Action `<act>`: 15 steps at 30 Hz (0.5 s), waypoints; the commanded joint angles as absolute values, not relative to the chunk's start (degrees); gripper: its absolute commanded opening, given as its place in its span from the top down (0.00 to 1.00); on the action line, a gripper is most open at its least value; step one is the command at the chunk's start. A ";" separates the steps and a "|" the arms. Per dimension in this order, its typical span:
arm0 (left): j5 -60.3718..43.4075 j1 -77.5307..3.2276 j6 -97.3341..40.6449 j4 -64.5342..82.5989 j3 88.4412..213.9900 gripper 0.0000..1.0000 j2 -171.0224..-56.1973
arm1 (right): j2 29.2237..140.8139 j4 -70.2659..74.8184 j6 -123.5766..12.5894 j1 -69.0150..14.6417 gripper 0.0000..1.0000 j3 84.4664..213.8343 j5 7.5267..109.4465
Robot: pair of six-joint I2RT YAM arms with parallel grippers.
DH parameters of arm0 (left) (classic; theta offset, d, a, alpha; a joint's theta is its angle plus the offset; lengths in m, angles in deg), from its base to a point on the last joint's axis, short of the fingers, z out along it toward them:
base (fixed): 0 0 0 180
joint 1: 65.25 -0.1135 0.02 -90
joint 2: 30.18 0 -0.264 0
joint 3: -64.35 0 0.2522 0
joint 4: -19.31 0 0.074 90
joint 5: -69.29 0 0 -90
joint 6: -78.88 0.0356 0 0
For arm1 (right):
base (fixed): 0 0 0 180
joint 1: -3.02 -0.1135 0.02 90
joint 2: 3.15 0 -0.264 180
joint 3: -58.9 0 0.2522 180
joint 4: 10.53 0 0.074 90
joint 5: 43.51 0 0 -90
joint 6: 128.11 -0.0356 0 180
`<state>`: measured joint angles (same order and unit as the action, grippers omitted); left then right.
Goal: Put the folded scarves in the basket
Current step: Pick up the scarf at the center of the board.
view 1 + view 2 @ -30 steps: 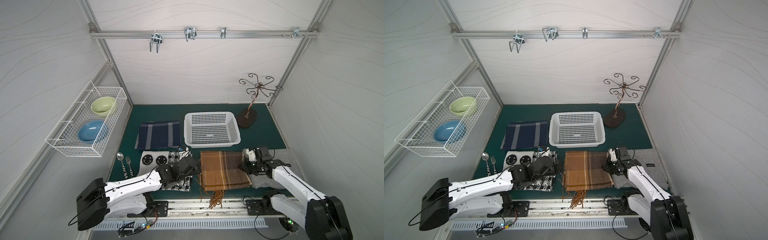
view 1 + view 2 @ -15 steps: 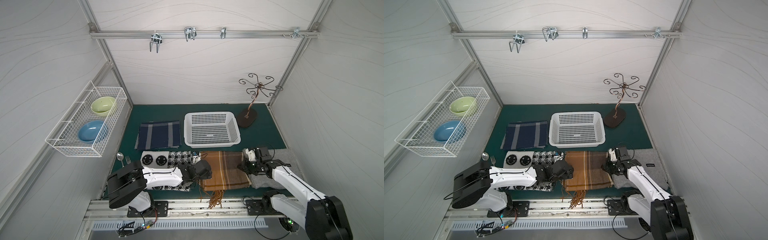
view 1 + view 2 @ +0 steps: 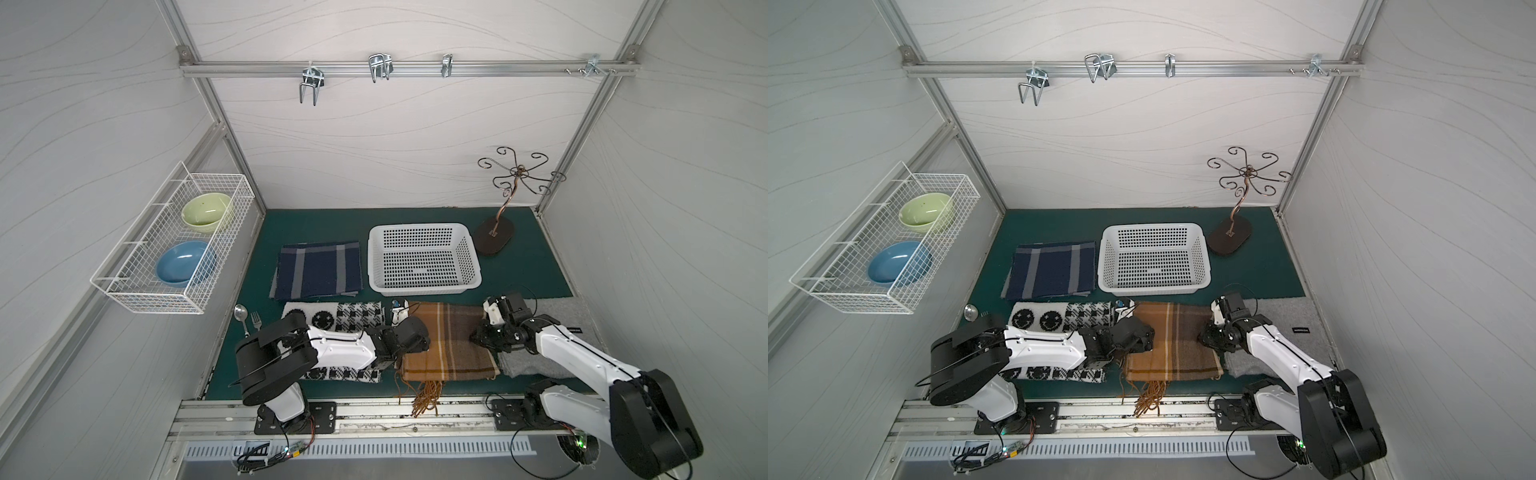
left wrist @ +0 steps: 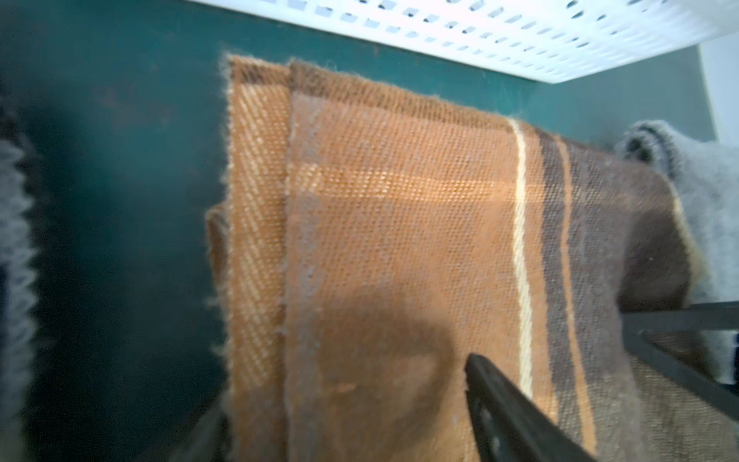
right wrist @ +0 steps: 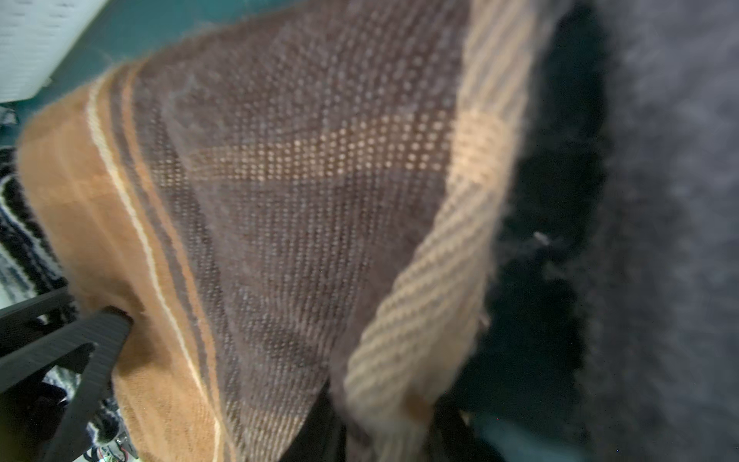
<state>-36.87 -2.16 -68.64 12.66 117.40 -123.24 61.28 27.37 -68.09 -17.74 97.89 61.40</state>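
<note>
Brown plaid scarf [image 3: 451,345] lies between the grippers, basket [image 3: 424,289] just behind; left gripper [image 3: 417,338] gapes astride its edge, right gripper's [image 3: 478,337] hold unclear.

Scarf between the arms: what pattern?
The scarf is brown plaid with cream stripes; clearest in left wrist view.

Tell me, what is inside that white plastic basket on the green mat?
Nothing: in both top views the white plastic basket shows only its own perforated floor. The brown plaid scarf lies outside it. Nothing covers the inside.
</note>
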 commanded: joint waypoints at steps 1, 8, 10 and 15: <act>-31.47 -2.06 -69.51 15.56 116.07 0.32 -126.24 | 62.15 29.16 -67.48 -18.51 0.73 99.11 60.36; -28.61 -2.05 -68.94 15.90 116.63 0.49 -128.67 | 62.00 31.63 -67.83 -20.60 0.68 100.65 57.06; -30.20 -2.04 -68.80 12.73 116.78 0.43 -127.61 | 59.91 33.57 -68.93 -21.30 0.49 100.85 52.46; -33.50 -2.66 -68.94 9.90 114.13 0.51 -123.53 | 59.25 34.80 -70.76 -21.68 0.42 100.91 47.52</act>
